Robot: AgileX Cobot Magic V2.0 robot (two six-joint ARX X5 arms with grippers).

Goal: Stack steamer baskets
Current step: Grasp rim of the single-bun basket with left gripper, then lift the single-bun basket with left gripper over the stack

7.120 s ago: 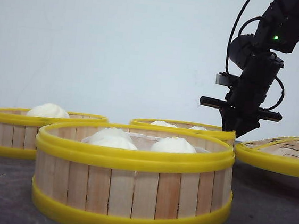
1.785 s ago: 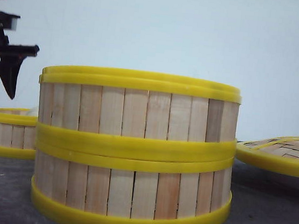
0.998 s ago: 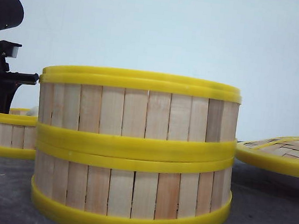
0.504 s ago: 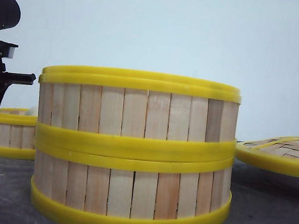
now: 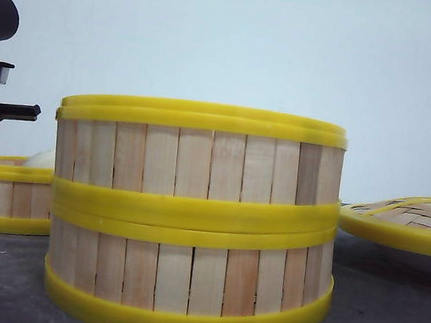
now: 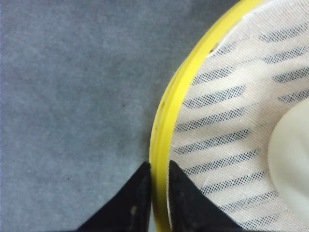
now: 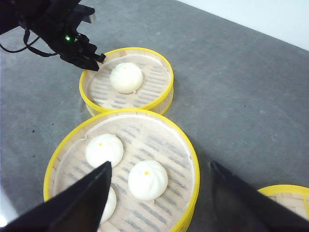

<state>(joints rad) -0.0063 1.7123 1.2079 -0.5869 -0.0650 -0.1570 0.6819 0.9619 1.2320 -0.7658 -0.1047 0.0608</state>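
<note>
Two steamer baskets stand stacked in the middle, the upper one (image 5: 200,160) resting on the lower one (image 5: 188,270). The right wrist view looks down into the upper basket (image 7: 192,159), which holds three white buns. A third steamer basket (image 5: 7,197) sits on the table at the far left with one bun (image 7: 126,77) inside. My left gripper (image 6: 158,169) is shut on its yellow rim (image 6: 166,111), one finger inside and one outside. My right gripper (image 7: 160,164) hovers open high above the stack, holding nothing.
A flat yellow-rimmed woven lid (image 5: 406,220) lies to the right of the stack, and its edge shows in the right wrist view (image 7: 287,195). The table is grey (image 5: 384,318). A plain pale wall stands behind.
The right arm has left the front view and the second basket now sits on the first. The left gripper came down onto the left basket's rim, and that basket has slid leftward.
</note>
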